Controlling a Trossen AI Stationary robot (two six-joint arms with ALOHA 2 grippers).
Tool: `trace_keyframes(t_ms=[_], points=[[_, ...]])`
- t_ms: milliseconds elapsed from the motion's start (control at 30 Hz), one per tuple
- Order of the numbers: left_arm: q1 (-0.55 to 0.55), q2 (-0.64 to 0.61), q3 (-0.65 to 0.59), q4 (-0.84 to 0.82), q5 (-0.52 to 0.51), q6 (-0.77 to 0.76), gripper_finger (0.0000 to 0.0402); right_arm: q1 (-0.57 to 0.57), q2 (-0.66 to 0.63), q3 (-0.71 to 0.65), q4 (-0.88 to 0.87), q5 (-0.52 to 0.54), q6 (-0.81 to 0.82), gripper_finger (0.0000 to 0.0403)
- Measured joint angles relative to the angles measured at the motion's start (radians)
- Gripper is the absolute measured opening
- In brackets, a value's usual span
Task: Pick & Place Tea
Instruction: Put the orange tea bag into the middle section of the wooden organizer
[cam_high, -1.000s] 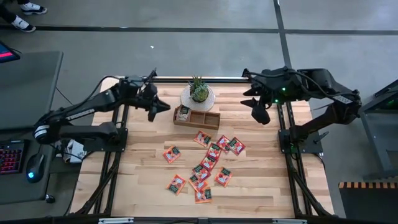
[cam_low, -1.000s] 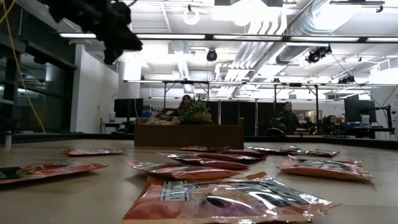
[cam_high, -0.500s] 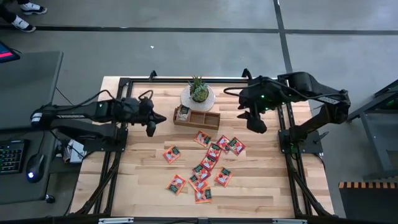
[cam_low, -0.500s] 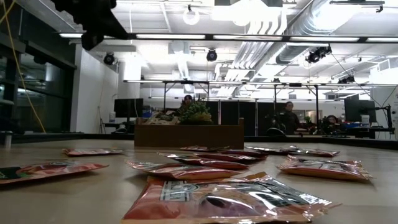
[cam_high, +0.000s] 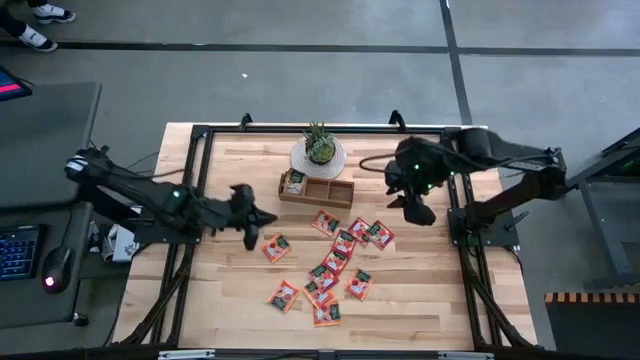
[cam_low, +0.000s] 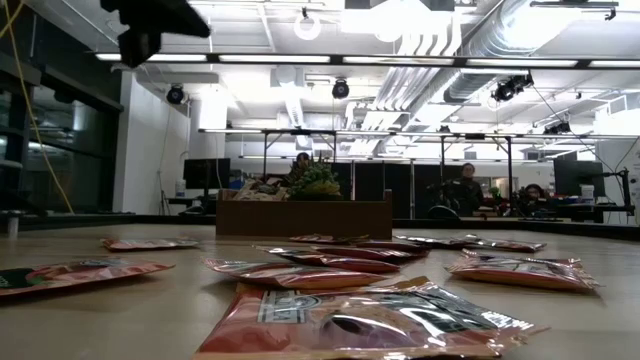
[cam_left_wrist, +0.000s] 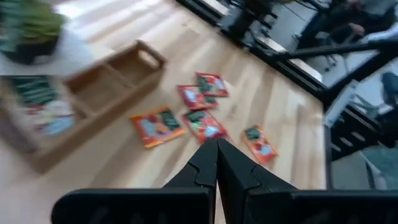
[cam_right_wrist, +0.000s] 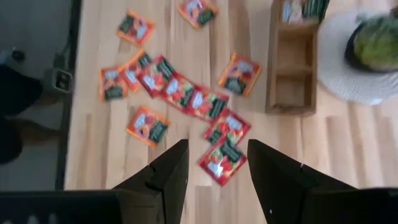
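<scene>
High view: the left gripper (cam_high: 250, 216) is poised just beside the nearest sachet (cam_high: 276, 247), fingers pressed together, nothing held. The right gripper (cam_high: 414, 204) hangs past the tray (cam_high: 316, 189) end. The tea sachets (cam_high: 335, 262) lie loose on the table (cam_high: 230, 290).

Low view: sachets (cam_low: 365, 322) are seen lying flat, some overlapping; a single, clear one is best chosen.

Left wrist view: the closed fingers (cam_left_wrist: 214, 167) must be parted before descent, then lowered over one sachet edge.

Right wrist view: the fingers (cam_right_wrist: 169, 168) are parted and empty above the sachet cluster (cam_right_wrist: 186, 93); one tray compartment already holds packets.
</scene>
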Motion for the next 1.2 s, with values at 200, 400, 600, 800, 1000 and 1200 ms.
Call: trace_keyframes(t_ms=[200, 400, 600, 800, 1000, 1200], points=[[-0.008, 0.199, 0.002, 0.223, 0.066, 0.021, 0.0000, -0.005, -0.169, -0.343, 0.257, -0.018, 0.174, 0.0161], [-0.009, 0.393, 0.001, 0.515, 0.206, 0.015, 0.0000, -0.001, -0.281, -0.572, 0.436, -0.007, 0.419, 0.0161], [-0.008, 0.609, 0.100, 0.619, 0.357, 0.054, 0.0000, 0.023, -0.299, -0.711, 0.520, -0.016, 0.567, 0.0161], [-0.008, 0.824, 0.323, 0.603, 0.492, 0.095, 0.0000, 0.035, -0.297, -0.829, 0.643, -0.013, 0.684, 0.0161], [0.000, 0.980, 0.590, 0.404, 0.467, 0.088, 0.0000, 0.040, -0.298, -0.903, 0.757, -0.030, 0.690, 0.0161], [0.025, 1.083, 0.799, 0.227, 0.418, 0.048, 0.0000, 0.071, -0.298, -0.946, 0.779, -0.055, 0.641, 0.0161]])
